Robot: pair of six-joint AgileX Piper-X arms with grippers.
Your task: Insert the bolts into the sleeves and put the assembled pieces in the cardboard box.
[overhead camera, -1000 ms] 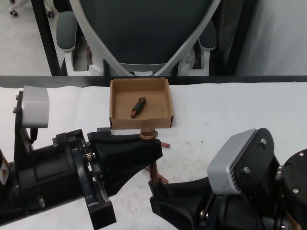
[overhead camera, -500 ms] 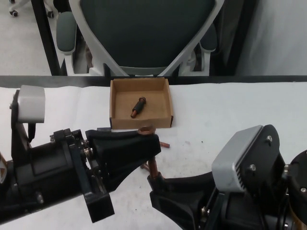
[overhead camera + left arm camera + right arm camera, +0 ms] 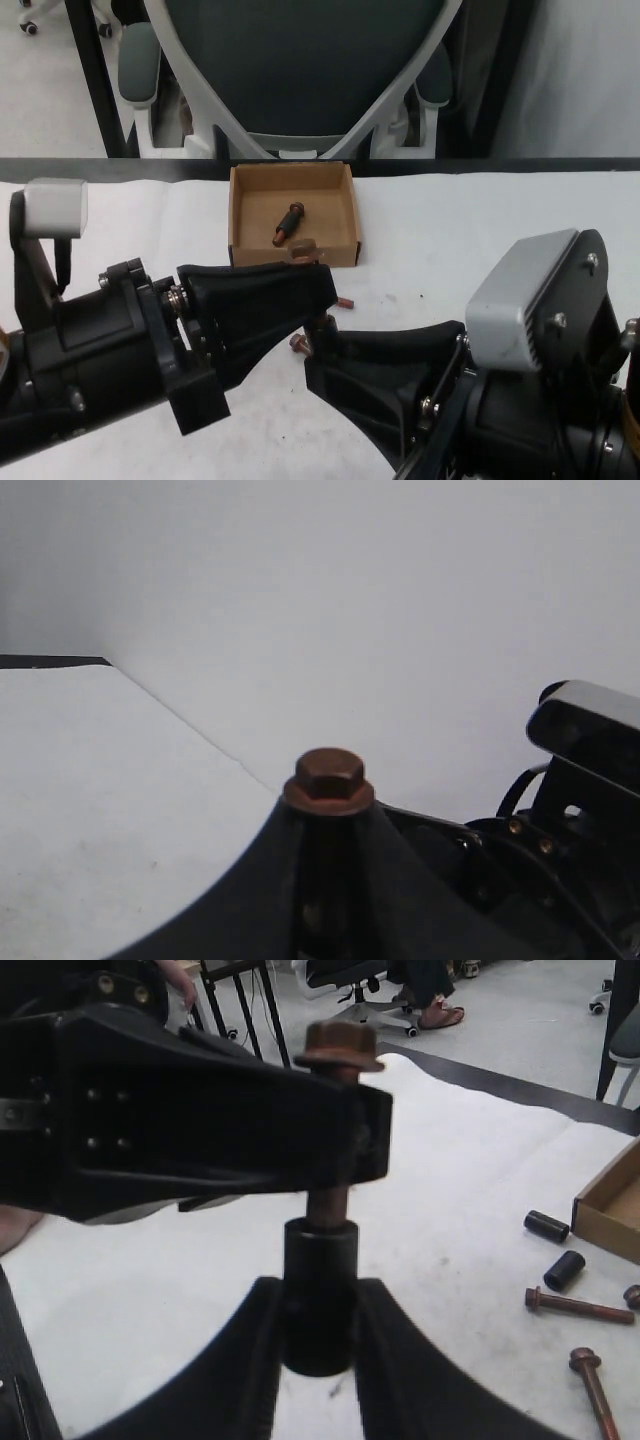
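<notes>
Bolt (image 3: 338,1050) clamped under its hex head in the left gripper (image 3: 348,1150), shank meeting the top of the black sleeve (image 3: 320,1290) that the right gripper (image 3: 318,1338) pinches. The high view adds the cardboard box (image 3: 292,172) beyond the arms, with one assembled piece (image 3: 288,222) inside.

This is looking like a robotics lab sharing an office room: a mesh-backed office chair (image 3: 300,70) is standing right behind the bench (image 3: 500,230), and more wheeled chair bases (image 3: 375,1010) are sitting farther off on the smooth grey floor (image 3: 520,1010). The bench is wearing a white cloth cover, a black metal frame (image 3: 105,80) is rising at its far edge, and two black robot arms (image 3: 110,350) are hanging over it. Loose bolts (image 3: 578,1305), short black sleeves (image 3: 547,1225) and a small cardboard box (image 3: 240,215) are lying on the cloth.
</notes>
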